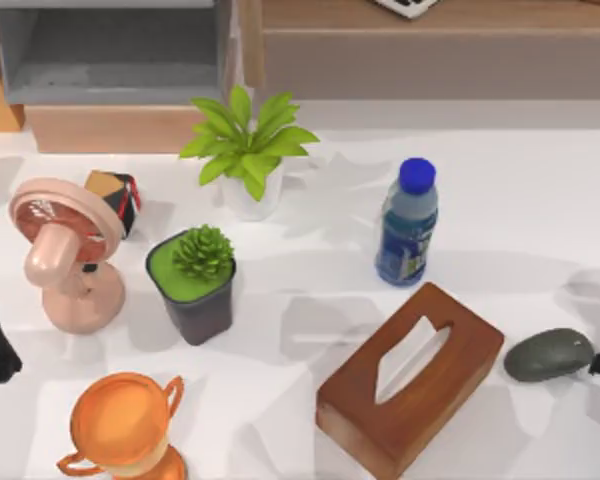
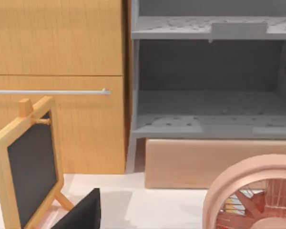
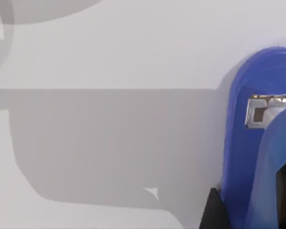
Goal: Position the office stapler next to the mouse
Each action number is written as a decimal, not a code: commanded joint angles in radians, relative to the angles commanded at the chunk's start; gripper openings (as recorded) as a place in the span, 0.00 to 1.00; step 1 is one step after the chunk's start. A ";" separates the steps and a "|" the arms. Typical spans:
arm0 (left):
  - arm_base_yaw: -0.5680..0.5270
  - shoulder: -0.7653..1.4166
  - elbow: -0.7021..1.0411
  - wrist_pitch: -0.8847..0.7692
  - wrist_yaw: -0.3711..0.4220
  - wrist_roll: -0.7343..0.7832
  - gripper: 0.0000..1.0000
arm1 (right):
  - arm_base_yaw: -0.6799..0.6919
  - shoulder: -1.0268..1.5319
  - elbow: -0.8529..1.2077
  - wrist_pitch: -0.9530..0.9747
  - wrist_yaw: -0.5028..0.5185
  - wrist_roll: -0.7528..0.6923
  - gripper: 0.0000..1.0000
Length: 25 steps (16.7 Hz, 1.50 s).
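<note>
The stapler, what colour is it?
Bright blue; the stapler shows best in the right wrist view.

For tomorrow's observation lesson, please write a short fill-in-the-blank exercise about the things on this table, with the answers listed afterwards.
1. The bottle has a ____ cap.
2. The mouse lies to the right of the wooden ____ box.
3. The small succulent grows in a ____ pot.
4. The right wrist view shows the office stapler up close; its colour is ____.

Missing words: blue; tissue; black; blue

The mouse (image 1: 548, 354) lies at the worktop's (image 1: 520, 210) right edge, just beside the wooden tissue box (image 1: 412, 378); a blue-capped bottle (image 1: 407, 224) stands behind.
</note>
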 joint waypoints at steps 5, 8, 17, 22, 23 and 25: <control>0.000 0.000 0.000 0.000 0.000 0.000 1.00 | 0.000 0.000 0.000 0.000 0.000 0.000 0.00; 0.000 0.000 0.000 0.000 0.000 0.000 1.00 | 0.001 -0.006 0.002 -0.008 0.002 -0.004 0.00; 0.000 0.000 0.000 0.000 0.000 0.000 1.00 | 0.034 -0.075 0.087 -0.099 0.000 -0.046 0.00; 0.000 0.000 0.000 0.000 0.000 0.000 1.00 | -0.002 -0.084 0.076 -0.162 0.003 -0.005 0.00; 0.000 0.000 0.000 0.000 0.000 0.000 1.00 | -0.002 -0.084 0.076 -0.162 0.003 -0.005 0.00; 0.000 0.000 0.000 0.000 0.000 0.000 1.00 | 0.002 -0.080 0.077 -0.159 0.002 -0.004 0.00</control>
